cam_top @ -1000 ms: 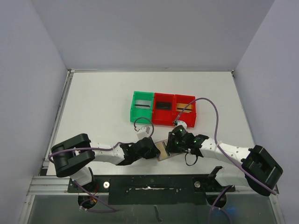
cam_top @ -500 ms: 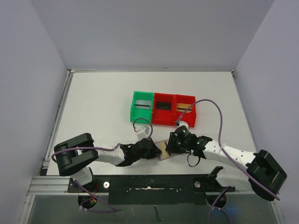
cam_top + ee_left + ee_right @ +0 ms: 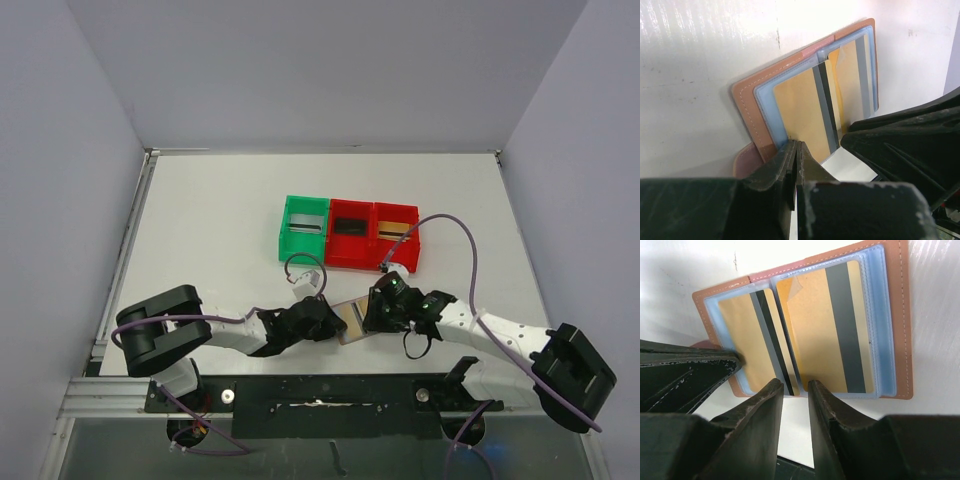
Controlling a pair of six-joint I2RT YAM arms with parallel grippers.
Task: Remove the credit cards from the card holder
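1. The wallet point(image 3: 350, 321) lies open and flat at the near side of the table point(image 3: 210, 230), right between both grippers. The bins point(image 3: 349, 262) sit behind it, apart from it.
2. Two gold cards show, both in the blue sleeves. The left card point(image 3: 740, 330) has a grey-and-black stripe and the right card point(image 3: 810, 325) has a wide grey stripe. Neither is out yet.
3. The left gripper point(image 3: 796, 150) is clenched, with its tips at the outer edge of the wallet's left half. I can't tell if leather is pinched between them or just pressed down. My read is that it is the hold-down.
4. The right gripper point(image 3: 792, 387) has its jaws parted a little with nothing in them. The tips sit just off the wallet's near edge, either side of the fold, in line with the left card's black-striped edge.
5. Key geometry: the cards' long axis runs straight away from the right gripper, with the stripes along it and the short ends facing the fingers. I can't tell whether the left card's near end pokes past its sleeve.
6. Judgement: the right arm is the picker. It needs to nip that near short end and pull back along the long axis.
7. Risk: the fingers could grab sleeve plus card, or the wallet could drag along if the left hold slips.
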